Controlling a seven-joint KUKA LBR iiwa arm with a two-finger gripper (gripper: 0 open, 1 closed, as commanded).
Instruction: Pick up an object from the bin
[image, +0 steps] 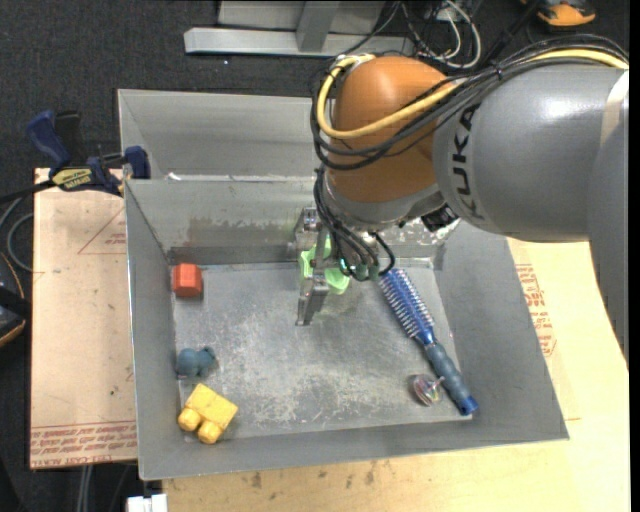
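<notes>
Green obj (339, 277) partly hidden behind gripper (309, 308); blue brush (412, 312) top end under wrist.

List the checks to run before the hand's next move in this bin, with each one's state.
1. Hand is inside the bin, near the back wall: ok.
2. Green thing sits right at the hand: ok.
3. Green thing is gripped: cannot tell.
4. Blue brush lies apart from the hand, toward the view's right: ok.
5. Red block, blue lump and yellow block lie well away, along the left wall: ok.
</notes>
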